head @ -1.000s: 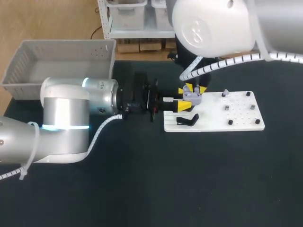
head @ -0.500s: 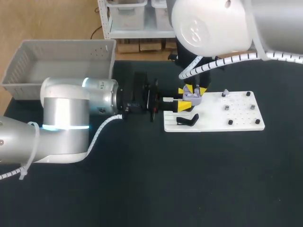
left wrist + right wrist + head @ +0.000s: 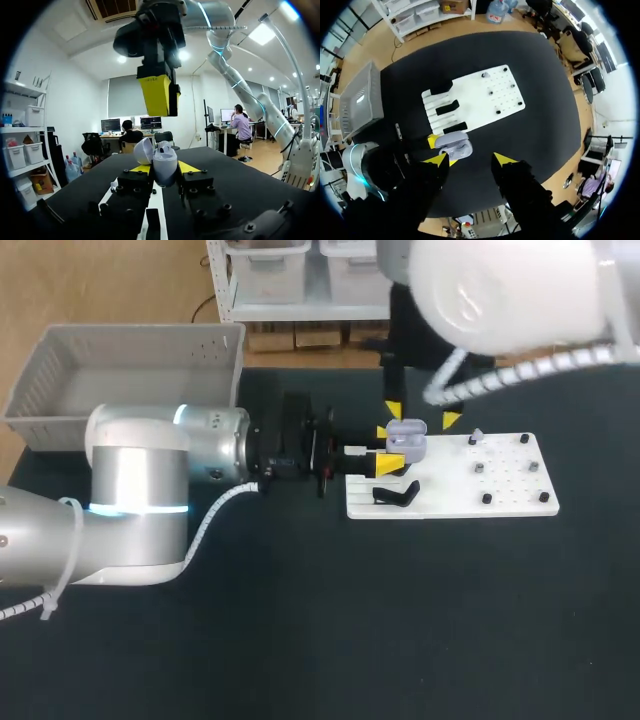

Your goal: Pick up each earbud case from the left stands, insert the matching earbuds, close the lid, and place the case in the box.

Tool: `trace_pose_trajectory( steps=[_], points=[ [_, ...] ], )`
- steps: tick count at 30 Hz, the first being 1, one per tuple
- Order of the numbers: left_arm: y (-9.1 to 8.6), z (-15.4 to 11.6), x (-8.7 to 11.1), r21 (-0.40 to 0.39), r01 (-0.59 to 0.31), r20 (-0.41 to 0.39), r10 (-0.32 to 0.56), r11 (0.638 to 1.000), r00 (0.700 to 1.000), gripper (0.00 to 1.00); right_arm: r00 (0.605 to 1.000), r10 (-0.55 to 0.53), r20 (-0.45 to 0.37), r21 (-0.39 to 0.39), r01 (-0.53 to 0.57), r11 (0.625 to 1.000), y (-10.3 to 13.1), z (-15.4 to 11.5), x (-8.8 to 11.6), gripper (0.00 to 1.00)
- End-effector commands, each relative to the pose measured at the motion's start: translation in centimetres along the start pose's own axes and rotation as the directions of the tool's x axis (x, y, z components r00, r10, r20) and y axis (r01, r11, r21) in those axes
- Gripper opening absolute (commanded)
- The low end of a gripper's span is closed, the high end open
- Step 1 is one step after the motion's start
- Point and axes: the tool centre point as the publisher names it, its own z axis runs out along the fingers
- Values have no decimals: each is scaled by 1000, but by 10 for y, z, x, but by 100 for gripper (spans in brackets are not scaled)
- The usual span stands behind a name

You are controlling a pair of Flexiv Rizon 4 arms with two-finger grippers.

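Observation:
My left gripper (image 3: 384, 462) is shut on a lavender earbud case (image 3: 405, 440), which it holds at the white board's (image 3: 500, 502) left end. The case's lid stands open. In the left wrist view the case (image 3: 163, 165) sits between the yellow tips, lid (image 3: 143, 150) tipped back. My right gripper (image 3: 421, 415) hangs open above the case, touching nothing; one of its yellow fingertips (image 3: 156, 95) shows overhead. From the right wrist, the open gripper (image 3: 470, 161) looks down on the case (image 3: 455, 145). A bent black piece (image 3: 397, 496) rests on the board nearby.
A grey box (image 3: 60, 375) stands at the back left. Small earbud holders (image 3: 486, 498) dot the right half of the board. Black pieces sit on the board in the right wrist view. My left arm's body (image 3: 140, 490) fills the left side.
My right gripper opened and rose up and to the right, away from the case. The left gripper and the case stayed put.

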Motion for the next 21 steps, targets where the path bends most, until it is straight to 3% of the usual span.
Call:
trace_pose_trajectory(
  steps=[1,3,6,12,21],
  points=[
    [-2,0,1,-6,-2,1,2,1000,1000,0,981,23,193,-235,23,972,-45,0,3,54],
    [-2,0,1,-6,-2,1,2,1000,1000,0,975,52,215,-276,9,961,-52,-1,-6,68],
    [-2,0,1,-6,-2,1,2,1000,1000,0,963,87,255,-303,-6,953,-63,0,-19,70],
    [-2,0,1,-6,-2,1,2,1000,1000,0,956,119,269,-334,-23,942,-72,11,-51,49],
    [-2,0,1,-6,-2,1,2,1000,1000,0,967,43,253,-290,34,956,-55,58,-92,44]
  ],
)
